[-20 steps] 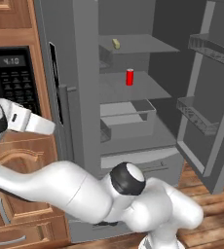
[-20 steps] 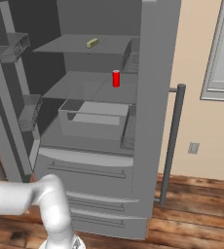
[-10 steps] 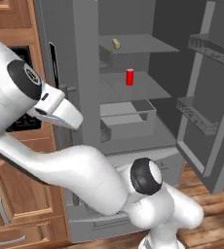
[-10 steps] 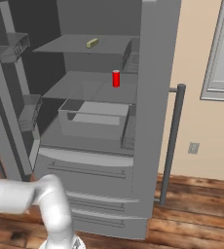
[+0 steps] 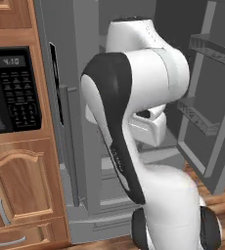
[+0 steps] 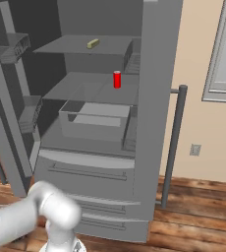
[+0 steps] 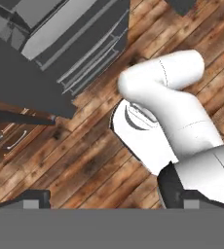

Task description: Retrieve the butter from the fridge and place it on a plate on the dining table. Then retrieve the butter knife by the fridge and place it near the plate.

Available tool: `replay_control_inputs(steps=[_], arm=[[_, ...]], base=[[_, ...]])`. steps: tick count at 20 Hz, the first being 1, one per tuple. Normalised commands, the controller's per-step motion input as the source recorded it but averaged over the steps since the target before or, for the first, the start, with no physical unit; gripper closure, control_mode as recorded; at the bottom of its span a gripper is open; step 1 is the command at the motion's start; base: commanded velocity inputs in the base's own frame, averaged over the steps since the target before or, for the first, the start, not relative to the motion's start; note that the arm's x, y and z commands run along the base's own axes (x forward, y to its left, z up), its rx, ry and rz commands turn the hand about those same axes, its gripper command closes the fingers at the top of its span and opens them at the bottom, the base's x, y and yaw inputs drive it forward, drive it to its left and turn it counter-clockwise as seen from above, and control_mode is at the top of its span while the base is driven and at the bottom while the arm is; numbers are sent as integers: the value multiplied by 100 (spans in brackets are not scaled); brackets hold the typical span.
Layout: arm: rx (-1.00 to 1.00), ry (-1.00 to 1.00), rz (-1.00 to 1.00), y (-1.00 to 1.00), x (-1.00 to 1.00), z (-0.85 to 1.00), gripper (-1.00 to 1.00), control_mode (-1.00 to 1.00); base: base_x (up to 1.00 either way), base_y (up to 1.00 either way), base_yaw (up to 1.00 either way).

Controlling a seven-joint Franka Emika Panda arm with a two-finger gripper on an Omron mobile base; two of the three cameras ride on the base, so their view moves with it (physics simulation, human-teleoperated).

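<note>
The fridge (image 6: pixel 149 98) is seen standing open, its grey shelves and lower drawers exposed. On the top shelf, toward the far left, the butter (image 6: pixel 92 44) is seen lying — a small pale yellow stick, untouched. One shelf lower and a little to the right, a small red container (image 6: pixel 117 79) is seen standing upright, well apart from the butter. Below that, a clear drawer bin (image 6: pixel 95 118) is shown.

In the left base view the white arm (image 5: pixel 134 97) is seen raised high in front of the open fridge, blocking most of the shelves; a black microwave (image 5: pixel 11 90) is set in wood cabinets to the left. In the hand view the camera is pointed down at the wooden floor (image 7: pixel 84 165) and the fridge's lower drawers. The gripper (image 7: pixel 112 203) is shown with its two dark tips at the far edges of that view — spread wide apart, with nothing between them.

By these pictures the task is judged barely begun: the fridge is open, but the butter is not yet grasped. The carry to the plate, and the whole knife step, are left to do.
</note>
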Motion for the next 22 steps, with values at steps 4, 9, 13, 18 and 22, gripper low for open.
replay_control_inputs(steps=[4,9,13,18,22], arm=[[61,0,18,-100,-56,2,-100,-100],[57,-3,19,-76,3,0,-100,-100],[54,-1,0,-33,49,0,-100,-100],[42,-4,-5,-4,47,0,-100,-100],[32,0,0,-1,39,0,-100,-100]], base=[[0,0,0],[0,0,0],[0,0,0],[0,0,0],[0,0,0]])
